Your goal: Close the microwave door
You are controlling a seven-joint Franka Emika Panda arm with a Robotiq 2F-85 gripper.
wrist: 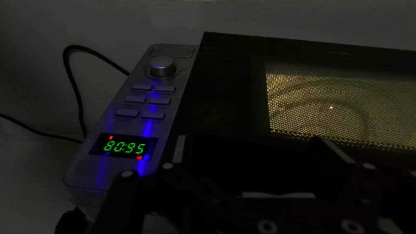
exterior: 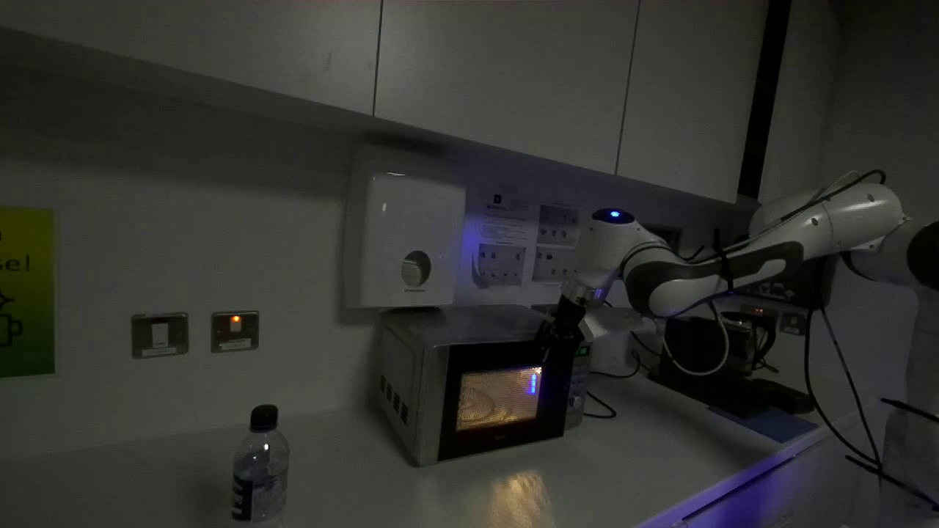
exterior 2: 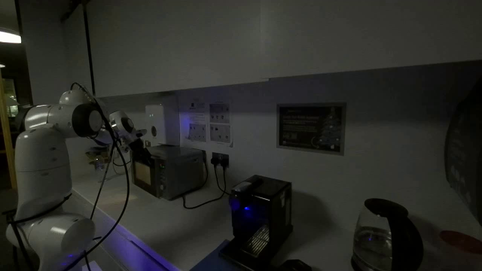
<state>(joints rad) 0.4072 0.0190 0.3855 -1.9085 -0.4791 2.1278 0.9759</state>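
On the white counter [exterior: 352,488], the black-framed dark-glass microwave door [exterior: 502,400] fronts a boxy silver-grey oven [exterior: 411,367], black two-finger gripper [wrist: 250,143] spread in front; door's probably light, stiff, slick, so push its right edge [exterior: 563,400], no grabbing.

A black-capped bottle [exterior: 260,473] and a black coffee machine [exterior 2: 263,210] stand on the table [exterior 2: 162,222]; in an exterior view, a glass kettle [exterior 2: 376,241] and Christmas-tree poster [exterior 2: 311,129] appear.

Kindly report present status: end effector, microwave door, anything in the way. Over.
End effector open. Microwave door nearly or fully shut, cannot tell which. Bottle stands well aside.
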